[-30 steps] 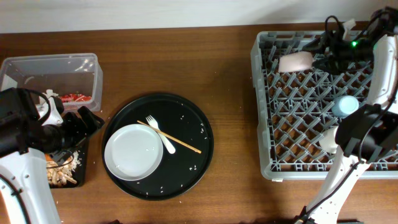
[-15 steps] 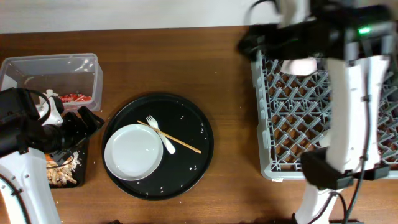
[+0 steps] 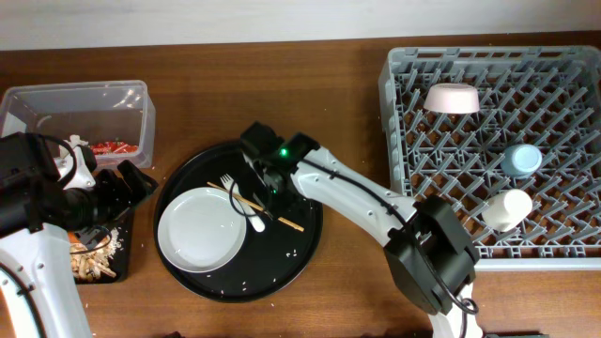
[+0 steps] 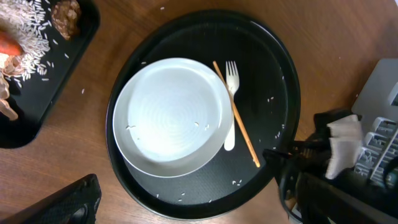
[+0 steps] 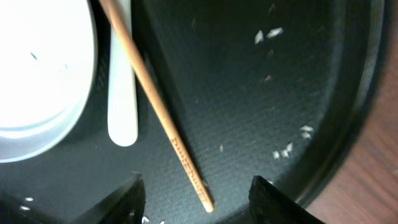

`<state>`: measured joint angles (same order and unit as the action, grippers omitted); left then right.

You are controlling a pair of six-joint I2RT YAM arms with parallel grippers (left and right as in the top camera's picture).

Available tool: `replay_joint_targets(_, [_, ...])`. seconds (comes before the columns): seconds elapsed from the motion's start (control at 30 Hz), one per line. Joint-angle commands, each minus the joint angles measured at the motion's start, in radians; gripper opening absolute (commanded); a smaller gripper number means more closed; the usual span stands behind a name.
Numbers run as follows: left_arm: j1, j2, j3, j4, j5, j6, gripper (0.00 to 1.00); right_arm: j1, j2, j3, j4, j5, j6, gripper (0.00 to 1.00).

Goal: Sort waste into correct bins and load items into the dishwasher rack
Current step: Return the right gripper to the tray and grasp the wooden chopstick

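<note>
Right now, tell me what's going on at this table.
The right gripper is open over the round tray, straddling the chopstick at its tip, seemingly about to pick it up. The fork lies beside the chopstick, at the edge of the plate; none of these is in the rack yet. The rack holds the bowl, a blue cup and a white cup. The left gripper hangs between the clear box and the black bin; it is open.

I've got bare round black tray (image 5: 261, 93) right of the chopstick (image 5: 155, 106); white fork (image 5: 121, 93) and plate (image 5: 37, 68) crowd its left.
</note>
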<state>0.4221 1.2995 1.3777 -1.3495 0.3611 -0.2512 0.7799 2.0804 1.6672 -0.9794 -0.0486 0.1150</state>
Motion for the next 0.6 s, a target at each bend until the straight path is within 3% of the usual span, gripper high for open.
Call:
replay_joint_targets(0.0, [0.005,-0.006,0.0,-0.001,-0.003,-0.006,0.99,0.006,-0.018,-0.092,0.088,0.0,-0.01,0.54])
replay_joint_targets(0.13, [0.005,-0.006,0.0,-0.001,-0.003,-0.006,0.99,0.009,-0.018,-0.2,0.197,-0.011,-0.01,0.53])
replay_joint_targets(0.57, [0.005,-0.007,0.0,-0.001,-0.003,-0.006,0.99,0.04,-0.002,-0.245,0.27,-0.006,-0.033,0.47])
